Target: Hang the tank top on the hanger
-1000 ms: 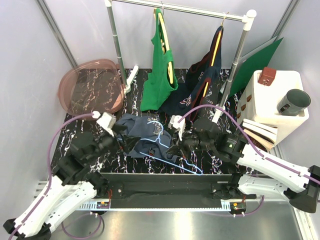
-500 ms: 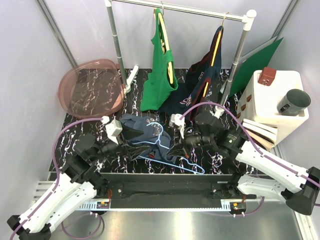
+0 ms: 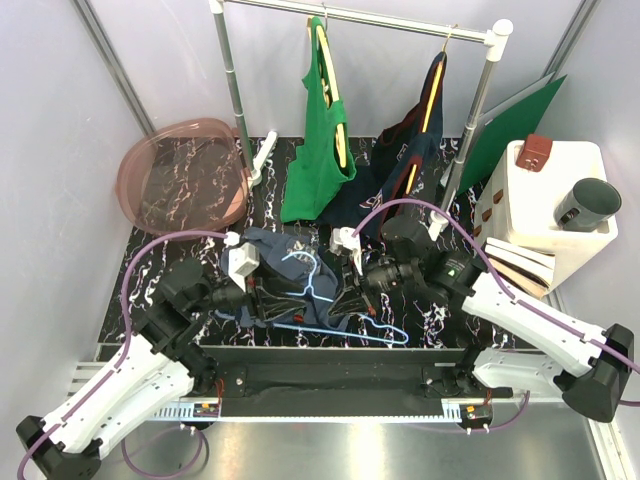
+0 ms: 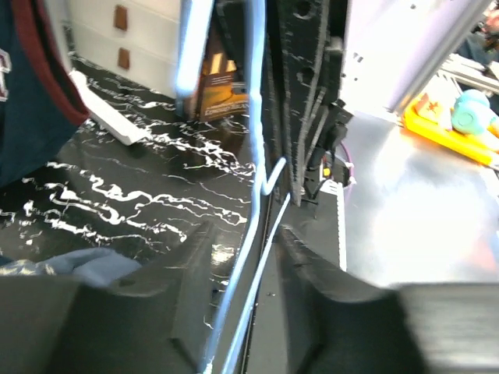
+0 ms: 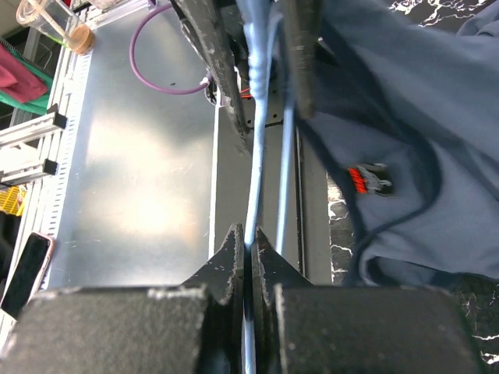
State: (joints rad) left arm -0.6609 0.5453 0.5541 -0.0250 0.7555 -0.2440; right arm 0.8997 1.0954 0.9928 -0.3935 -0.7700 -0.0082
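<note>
Running through the pinched right hand (image 5: 248,238): hanger (image 5: 256,93).

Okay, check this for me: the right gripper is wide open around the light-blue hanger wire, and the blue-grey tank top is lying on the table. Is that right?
Not quite. The right gripper is not open: its fingertips are pinched shut on the hanger wire, as the right wrist view shows. The rest holds: the hanger is light blue, and the tank top lies on the table.
</note>
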